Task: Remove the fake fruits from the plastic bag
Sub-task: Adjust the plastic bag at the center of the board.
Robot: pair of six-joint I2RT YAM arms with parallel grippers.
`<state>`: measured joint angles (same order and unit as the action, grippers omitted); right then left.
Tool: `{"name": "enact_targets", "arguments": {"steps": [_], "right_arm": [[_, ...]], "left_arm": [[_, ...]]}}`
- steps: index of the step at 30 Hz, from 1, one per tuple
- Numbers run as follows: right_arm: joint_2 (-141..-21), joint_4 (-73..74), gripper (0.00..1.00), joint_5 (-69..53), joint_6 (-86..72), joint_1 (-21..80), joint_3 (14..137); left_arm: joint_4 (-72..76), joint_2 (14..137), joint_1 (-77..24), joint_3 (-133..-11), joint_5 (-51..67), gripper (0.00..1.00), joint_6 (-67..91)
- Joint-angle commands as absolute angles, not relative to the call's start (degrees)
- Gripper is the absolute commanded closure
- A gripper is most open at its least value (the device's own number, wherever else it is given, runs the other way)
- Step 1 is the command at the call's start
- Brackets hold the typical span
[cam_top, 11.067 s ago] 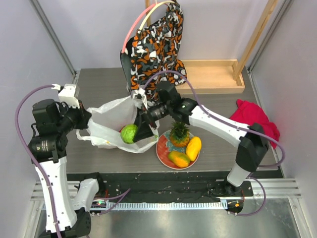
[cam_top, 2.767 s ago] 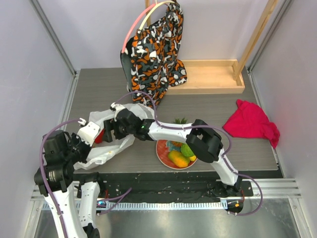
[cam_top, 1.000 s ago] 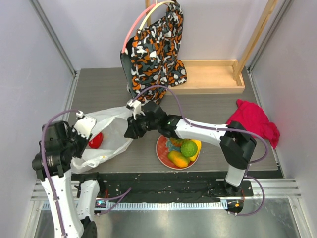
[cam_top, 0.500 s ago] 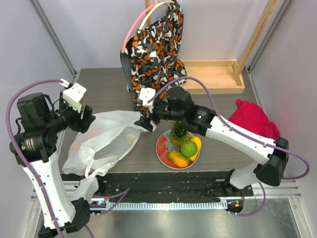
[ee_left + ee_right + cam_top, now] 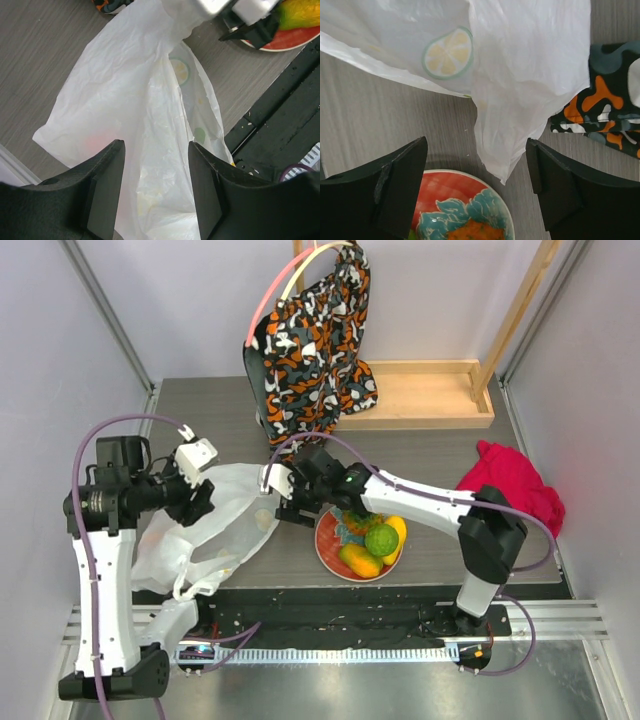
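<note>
Viewing from the top camera: plastic bag (image 5: 215, 530) spread crumpled on the grey table (image 5: 200, 415), left of centre, running from the near edge towards the middle. Fake fruits (image 5: 372, 540) heaped on a red-and-teal plate (image 5: 324, 538) just right of the bag, among them a green lime (image 5: 381, 539), a yellow piece (image 5: 398, 528) and an orange-yellow piece (image 5: 361, 560). Left gripper (image 5: 203, 502) over the bag's upper left edge; right gripper (image 5: 293, 510) at the bag's right corner, beside the plate rim. Patterned cloth bag (image 5: 310, 340) hanging at the back, wooden tray (image 5: 430, 395) beside it, red cloth (image 5: 508, 485) at far right. Looking through the left wrist camera: black fingers partly open, nothing pinched, white film lying below and between them; lime-slice print (image 5: 180, 70) on the film; faint pinkish patch behind it at lower left, nature not clear; plate edge at top right. Looking through the right wrist camera: fingers parted wide, holding nothing, above the bag's loose corner; same lime-slice print at upper left; plate rim at the bottom, a fold of patterned cloth at right, touching the bag.
</note>
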<state>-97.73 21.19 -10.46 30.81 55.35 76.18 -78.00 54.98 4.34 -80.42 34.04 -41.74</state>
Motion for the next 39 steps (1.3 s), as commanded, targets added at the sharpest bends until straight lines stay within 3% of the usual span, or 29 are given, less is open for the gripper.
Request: {"name": "enact_targets", "arguments": {"steps": [1,4,6,7,8,10,12,14,18,24,28,35,39], "right_arm": [[-101.5,17.2,0.13,-1.3,32.1,55.8,78.3],[-105.0,14.2,0.13,3.9,31.9,55.9,79.6],[-106.3,13.5,0.21,6.6,32.2,55.4,81.5],[-107.3,13.6,0.28,6.2,31.8,54.8,82.3],[-107.6,14.1,0.47,4.4,31.4,53.3,83.1],[-107.4,18.4,0.7,-1.5,29.3,50.7,87.3],[-106.8,23.0,0.88,-10.1,24.7,47.2,91.4],[-106.8,27.0,0.97,-15.8,22.0,45.4,94.1],[-108.8,36.5,0.99,-27.7,18.2,43.7,102.1],[-107.8,35.1,0.99,-33.3,9.8,43.9,101.7],[-105.6,35.0,0.99,-34.9,6.5,43.8,100.6],[-98.8,29.7,0.99,-39.3,-7.3,43.8,94.9],[-96.5,25.9,0.99,-43.3,-12.9,43.7,92.3]], "left_arm": [[-90.9,52.1,2.3,-80.0,36.9,0.43,-41.6],[-90.7,51.3,-3.4,-77.4,36.7,0.45,-41.0],[-89.0,51.1,-6.5,-74.4,35.2,0.46,-40.8],[-88.1,51.1,-9.5,-73.3,34.2,0.47,-40.9],[-87.2,51.2,-10.9,-72.6,32.3,0.49,-41.0],[-84.4,51.4,-14.3,-70.9,30.3,0.52,-41.3],[-82.0,51.9,-15.7,-70.0,28.5,0.54,-42.2],[-80.4,52.0,-17.4,-67.9,27.5,0.56,-42.3],[-71.0,50.4,-22.7,-62.9,19.6,0.58,-40.2],[-57.3,51.5,-30.0,-53.9,4.0,0.59,-40.1],[-52.7,49.3,-30.1,-49.7,-15.2,0.65,-45.8],[-50.3,42.6,-26.2,-44.5,-25.4,0.67,-57.0],[-47.0,46.9,-16.0,-40.8,-26.6,0.65,-64.9]]}}
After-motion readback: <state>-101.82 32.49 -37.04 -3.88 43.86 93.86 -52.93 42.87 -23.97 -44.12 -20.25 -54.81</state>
